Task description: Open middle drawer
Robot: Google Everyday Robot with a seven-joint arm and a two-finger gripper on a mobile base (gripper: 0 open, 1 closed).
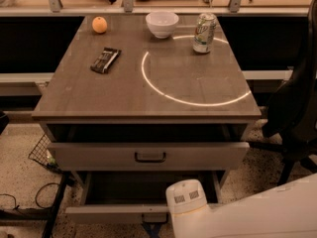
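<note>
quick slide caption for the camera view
Pincer at the front of the pulled-out middle drawer, under a tabletop holding an orange, bowl, can and dark packet.

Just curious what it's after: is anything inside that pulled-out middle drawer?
Only dark interior shows in the middle drawer; the top drawer overhangs its back, and the arm covers one corner. The gripper sits to the right of its handle.

white arm enters from lower right, smooth plastic shell. rounded cream cap at its end, two small grey square marks on top. dark shape at bottom edge, just left of cap, gripper hidden.
</note>
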